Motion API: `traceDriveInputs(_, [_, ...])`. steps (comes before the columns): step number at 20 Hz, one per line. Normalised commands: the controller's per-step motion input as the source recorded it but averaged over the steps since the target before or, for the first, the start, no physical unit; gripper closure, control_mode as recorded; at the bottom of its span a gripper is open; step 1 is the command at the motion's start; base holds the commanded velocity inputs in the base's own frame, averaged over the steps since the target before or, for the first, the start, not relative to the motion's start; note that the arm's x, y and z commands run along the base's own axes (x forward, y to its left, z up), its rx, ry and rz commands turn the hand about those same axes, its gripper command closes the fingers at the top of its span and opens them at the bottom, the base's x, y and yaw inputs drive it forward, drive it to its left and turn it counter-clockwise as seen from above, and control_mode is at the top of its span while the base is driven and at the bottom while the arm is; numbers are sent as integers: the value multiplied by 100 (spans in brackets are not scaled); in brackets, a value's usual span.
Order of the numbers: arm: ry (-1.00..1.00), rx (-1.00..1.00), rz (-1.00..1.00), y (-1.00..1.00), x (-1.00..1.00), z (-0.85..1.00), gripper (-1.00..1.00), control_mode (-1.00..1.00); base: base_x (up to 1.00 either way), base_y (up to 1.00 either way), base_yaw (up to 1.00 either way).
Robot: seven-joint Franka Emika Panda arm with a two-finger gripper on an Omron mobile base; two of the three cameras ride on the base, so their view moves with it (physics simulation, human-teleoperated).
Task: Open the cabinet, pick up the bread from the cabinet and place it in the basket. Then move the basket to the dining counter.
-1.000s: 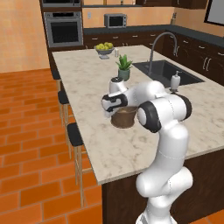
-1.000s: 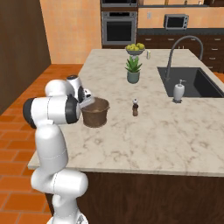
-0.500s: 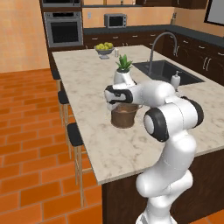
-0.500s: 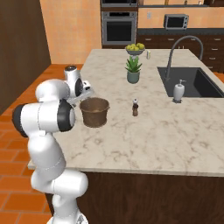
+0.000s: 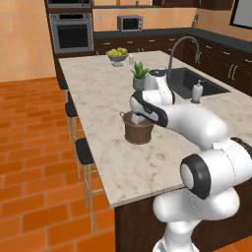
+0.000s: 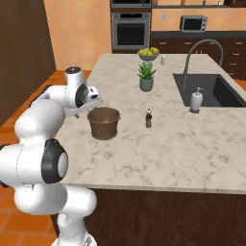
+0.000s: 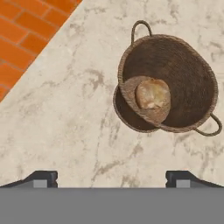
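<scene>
Bread (image 7: 152, 94) sits on the floor of the basket (image 7: 192, 74), and I see it in my hand view at about two o'clock from centre; the basket itself stands upright on the dining counter (image 7: 78, 127), so by my reading both halves of the job look finished. My gripper (image 7: 113, 178) has its jaws spread wide and empty, the two tips far apart at six o'clock in the hand view, clear of the wicker. The risks from here are mine to make. In the right base view the hand hangs just beside the basket's rim at nine o'clock, so a careless retreat could clip the rim or catch a loop handle (image 7: 141, 27) and drag or tip the basket, and the roll would tumble out. The counter's edge and the orange brick floor (image 7: 30, 35) lie at ten o'clock in the hand view, not far off, so a shove that way worries me most. Outward on the counter, a small dark bottle (image 6: 148, 118) stands near the basket at three o'clock in the right base view, then a potted plant (image 6: 146, 77) at one o'clock and the sink (image 6: 211, 91) beyond; a wide swing of my elbow could topple the bottle.
</scene>
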Motion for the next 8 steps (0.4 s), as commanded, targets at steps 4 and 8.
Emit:
traceDriveInputs(4, [-8, 7, -16, -46, -100, 10, -100, -100, 0, 0, 0])
traceDriveInputs(8, [-11, 6, -16, -38, -100, 9, -100, -100, 0, 0, 0])
